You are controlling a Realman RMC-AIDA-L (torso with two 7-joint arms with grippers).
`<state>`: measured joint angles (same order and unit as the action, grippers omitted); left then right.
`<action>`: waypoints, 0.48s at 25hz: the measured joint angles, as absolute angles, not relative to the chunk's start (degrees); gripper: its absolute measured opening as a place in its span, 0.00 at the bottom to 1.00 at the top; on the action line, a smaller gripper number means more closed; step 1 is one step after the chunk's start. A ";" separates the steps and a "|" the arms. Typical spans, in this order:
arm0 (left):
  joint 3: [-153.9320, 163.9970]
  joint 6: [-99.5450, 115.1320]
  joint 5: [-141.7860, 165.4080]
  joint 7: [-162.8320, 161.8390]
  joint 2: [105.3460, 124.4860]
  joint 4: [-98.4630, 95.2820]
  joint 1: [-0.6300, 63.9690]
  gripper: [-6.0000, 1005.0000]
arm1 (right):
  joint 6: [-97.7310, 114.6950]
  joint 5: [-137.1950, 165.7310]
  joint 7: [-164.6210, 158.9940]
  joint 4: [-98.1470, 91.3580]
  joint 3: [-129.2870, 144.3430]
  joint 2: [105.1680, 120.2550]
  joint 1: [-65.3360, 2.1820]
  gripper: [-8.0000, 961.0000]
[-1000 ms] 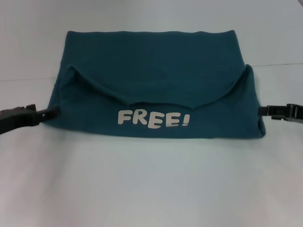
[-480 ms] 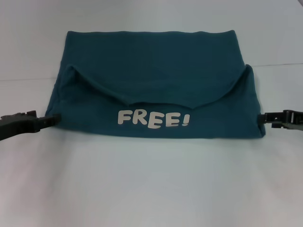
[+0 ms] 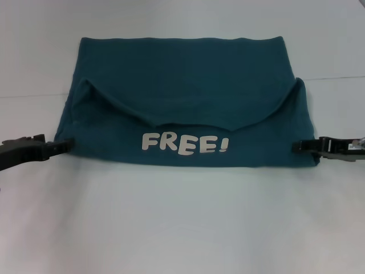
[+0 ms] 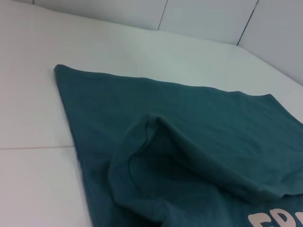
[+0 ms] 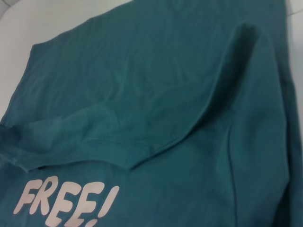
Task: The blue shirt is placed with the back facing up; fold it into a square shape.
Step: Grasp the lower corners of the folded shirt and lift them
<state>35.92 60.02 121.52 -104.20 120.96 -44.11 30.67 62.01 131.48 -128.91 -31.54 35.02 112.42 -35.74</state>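
The blue shirt (image 3: 188, 108) lies flat on the white table, its near part folded over so the white "FREE!" lettering (image 3: 185, 143) faces up. Both sleeves are tucked in, forming a curved flap above the letters. My left gripper (image 3: 64, 145) hovers above the shirt's left edge at the height of the lettering. At the same height, my right gripper (image 3: 297, 146) reaches in over the shirt's right edge. In the left wrist view the shirt (image 4: 189, 142) shows its folded sleeve. The right wrist view holds the shirt (image 5: 165, 94) and its lettering (image 5: 66, 201).
White table (image 3: 182, 228) surrounds the shirt on all sides, with a thin seam line (image 3: 336, 77) running across at the back. Light wall panels (image 4: 208, 19) stand behind the table's far edge.
My right gripper has slid left, from just off the shirt's right edge to over it. The left gripper dropped slightly and stays at the left edge. The shirt has not moved.
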 joint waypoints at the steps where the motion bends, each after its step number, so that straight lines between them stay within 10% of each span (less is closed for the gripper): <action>1: 35.94 60.01 121.54 -104.18 120.95 -44.12 30.67 0.89 | 61.68 131.48 -128.84 -31.38 35.13 112.59 -35.89 0.66; 12: 35.95 59.94 121.55 -104.14 120.93 -44.30 30.67 0.89 | 59.80 131.11 -128.69 -31.11 35.04 113.52 -36.72 0.59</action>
